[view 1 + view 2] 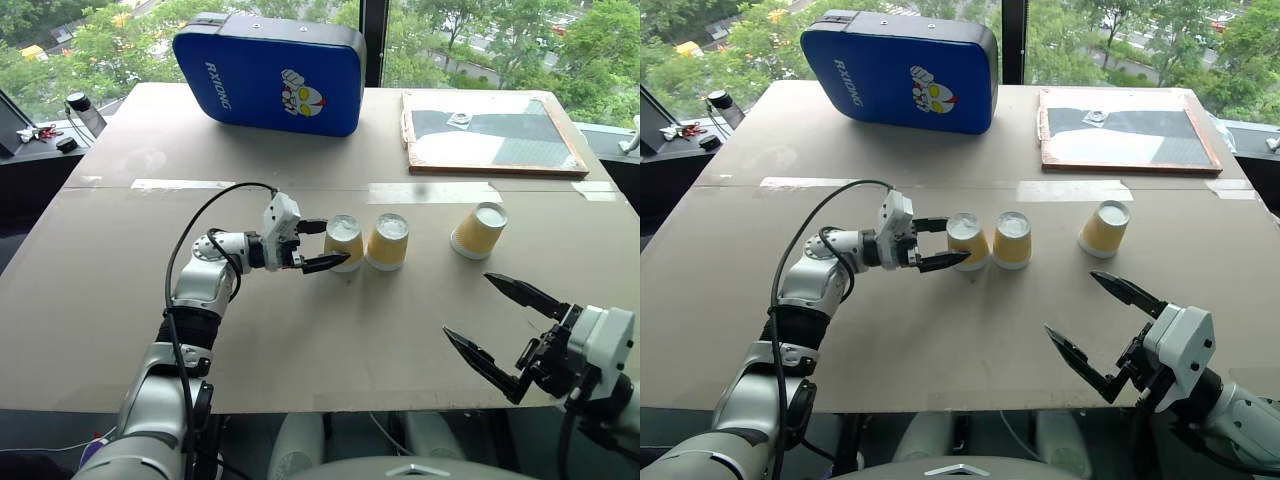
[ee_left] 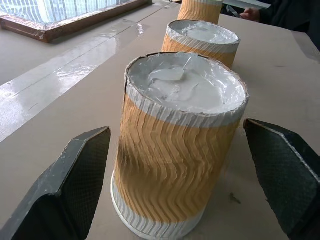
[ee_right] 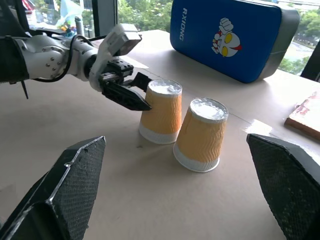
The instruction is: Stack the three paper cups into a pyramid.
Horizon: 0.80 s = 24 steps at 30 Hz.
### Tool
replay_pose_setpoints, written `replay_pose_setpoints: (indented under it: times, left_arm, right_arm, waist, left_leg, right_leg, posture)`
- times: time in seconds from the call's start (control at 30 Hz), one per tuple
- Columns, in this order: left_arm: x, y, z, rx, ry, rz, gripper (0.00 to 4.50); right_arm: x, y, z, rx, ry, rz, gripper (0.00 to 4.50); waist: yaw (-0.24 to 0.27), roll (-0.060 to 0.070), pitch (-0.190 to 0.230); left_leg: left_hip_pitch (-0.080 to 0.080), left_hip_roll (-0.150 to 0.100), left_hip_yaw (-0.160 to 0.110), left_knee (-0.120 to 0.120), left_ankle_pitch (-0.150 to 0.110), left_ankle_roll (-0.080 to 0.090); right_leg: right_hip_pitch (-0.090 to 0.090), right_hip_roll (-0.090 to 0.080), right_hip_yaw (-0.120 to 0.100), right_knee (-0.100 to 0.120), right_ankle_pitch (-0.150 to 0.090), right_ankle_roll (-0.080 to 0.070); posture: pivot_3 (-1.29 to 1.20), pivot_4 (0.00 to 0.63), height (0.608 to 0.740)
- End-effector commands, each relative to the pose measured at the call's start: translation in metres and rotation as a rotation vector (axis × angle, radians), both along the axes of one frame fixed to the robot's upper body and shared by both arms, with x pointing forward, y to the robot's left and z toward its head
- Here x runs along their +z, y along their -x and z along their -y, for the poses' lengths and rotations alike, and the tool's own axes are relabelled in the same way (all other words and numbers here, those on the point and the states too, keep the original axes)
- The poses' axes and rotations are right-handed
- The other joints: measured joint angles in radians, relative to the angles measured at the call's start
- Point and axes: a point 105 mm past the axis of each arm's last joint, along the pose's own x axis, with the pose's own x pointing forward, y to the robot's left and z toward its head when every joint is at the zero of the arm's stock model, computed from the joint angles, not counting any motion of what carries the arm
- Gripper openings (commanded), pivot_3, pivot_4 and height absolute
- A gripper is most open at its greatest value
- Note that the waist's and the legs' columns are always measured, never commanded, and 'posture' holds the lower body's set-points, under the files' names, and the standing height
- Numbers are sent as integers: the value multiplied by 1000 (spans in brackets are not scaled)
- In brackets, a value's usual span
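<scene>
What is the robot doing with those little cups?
It is trying to build a pyramid out of three paper cups. All three stand upside down on the table, none stacked yet. The left gripper is open, with its fingers on either side of the left cup. The middle cup stands close beside that one, and the far cup stands apart, off to the right. The right gripper is open and holds nothing, near the table's front edge.

The left arm [image 1: 205, 290] is showing silver-grey shells with black joints and a looping black cable [image 1: 195, 225]. Both grippers, left [image 1: 318, 245] and right [image 1: 500, 325], are wearing pointed, textured black fingers on white housings.
</scene>
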Motion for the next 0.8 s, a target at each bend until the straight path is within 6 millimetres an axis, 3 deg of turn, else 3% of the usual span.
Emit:
replay_pose_setpoints:
  times: [0.03,0.17,0.3,0.63,0.8]
  left_arm:
    - [17,12,-19,35,24,22,4466]
    - [24,38,-34,34,59,1,4466]
    - [35,73,-36,-55,90,-15,4466]
    - [51,102,-28,-54,136,-12,4466]
    - [50,109,-28,-36,137,-11,4466]
  right_arm:
    - [-1,-22,14,-136,5,7,4500]
    - [-10,-65,47,-381,40,3,4500]
    - [-15,-98,64,-501,0,-43,4500]
    - [-20,-149,66,-539,-81,-119,4500]
    - [-23,-162,62,-515,-110,-153,4500]
  waist:
    - [-3,0,0]
    - [3,0,0]
    - [8,1,0]
    - [0,3,1]
    - [1,3,2]
  left_leg:
    - [0,0,0,0,0,0]
    - [1,0,1,0,0,0]
    - [0,0,1,0,0,0]
    - [0,0,1,-1,0,0]
    - [0,0,2,-1,0,0]
  right_leg:
    - [0,0,0,0,0,0]
    - [0,-1,1,1,0,0]
    - [-1,-1,1,0,0,0]
    - [-1,-1,1,0,0,0]
    - [-1,-1,2,0,0,0]
  posture:
    - [0,150,740]
    - [0,150,740]
    - [0,150,740]
    - [0,150,740]
    - [0,150,740]
